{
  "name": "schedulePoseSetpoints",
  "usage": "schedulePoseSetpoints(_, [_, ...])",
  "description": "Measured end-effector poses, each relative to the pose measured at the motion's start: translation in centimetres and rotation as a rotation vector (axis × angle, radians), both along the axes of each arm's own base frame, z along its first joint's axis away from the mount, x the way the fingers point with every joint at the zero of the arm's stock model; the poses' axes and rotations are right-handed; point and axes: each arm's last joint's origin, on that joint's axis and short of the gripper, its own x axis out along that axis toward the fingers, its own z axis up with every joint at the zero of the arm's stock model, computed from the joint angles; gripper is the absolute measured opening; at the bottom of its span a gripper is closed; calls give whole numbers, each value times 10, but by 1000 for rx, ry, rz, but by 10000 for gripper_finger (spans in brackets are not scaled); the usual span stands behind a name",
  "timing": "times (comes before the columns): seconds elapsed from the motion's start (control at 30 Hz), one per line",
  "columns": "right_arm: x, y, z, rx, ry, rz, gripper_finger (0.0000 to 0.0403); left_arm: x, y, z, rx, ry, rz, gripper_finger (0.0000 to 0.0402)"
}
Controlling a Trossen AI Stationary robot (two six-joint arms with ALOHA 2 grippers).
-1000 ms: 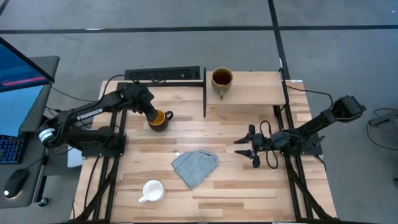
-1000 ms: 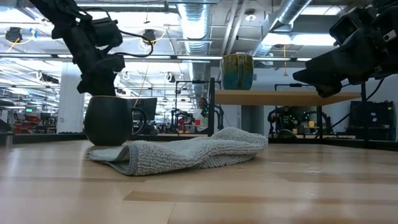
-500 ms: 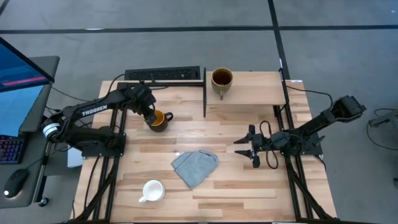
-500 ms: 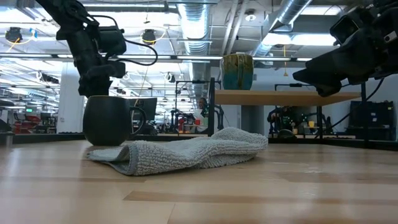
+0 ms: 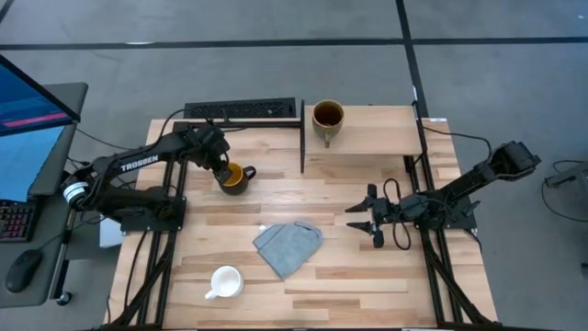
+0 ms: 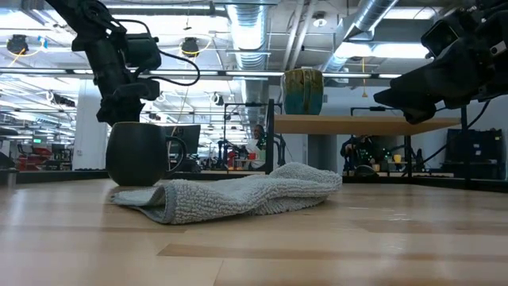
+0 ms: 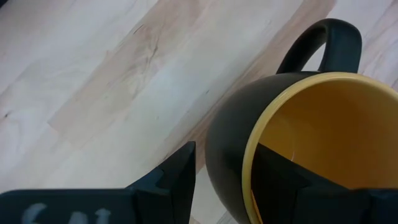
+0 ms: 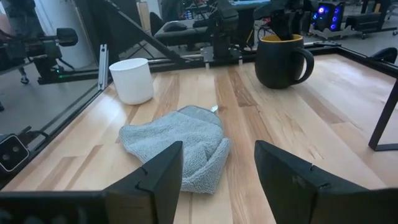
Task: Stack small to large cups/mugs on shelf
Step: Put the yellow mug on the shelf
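The dark mug (image 5: pixel 235 176) with the yellow-orange inside stands on the table (image 5: pixel 349 276) near the shelf's black upright (image 5: pixel 302 136), handle toward the shelf (image 5: pixel 377 133). The left gripper (image 5: pixel 223 169) straddles the mug's rim, one finger inside and one outside, jaws parted with a gap to the wall on each side. The olive-tan mug (image 5: pixel 327 118) sits on the shelf. The white mug (image 5: pixel 224 281) stands near the table's front edge, beside the grey-blue cloth (image 5: pixel 288 245). The right gripper (image 5: pixel 366 217) waits, jaws spread, holding nothing.
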Motion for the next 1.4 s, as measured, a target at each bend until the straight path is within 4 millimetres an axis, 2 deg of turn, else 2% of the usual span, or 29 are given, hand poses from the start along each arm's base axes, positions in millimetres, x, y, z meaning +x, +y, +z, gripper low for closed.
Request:
schedulePoseSetpoints(0.3, [0,0,0,-2,0,0,221,0,0,0,-10,-3,17,117])
schedulePoseSetpoints(0.6, [0,0,-2,-10,20,0,221,-1,-1,-2,-10,12,16,13])
schedulePoseSetpoints(0.97, [0,0,-2,-9,21,0,221,3,-1,0,-31,-54,-3,9])
schedulePoseSetpoints(1.17, [0,0,-2,-9,21,0,221,22,-9,7,-25,-202,-112,8])
schedulePoseSetpoints(1.4, [0,0,-2,-7,21,0,221,49,-35,16,-42,-361,-272,8])
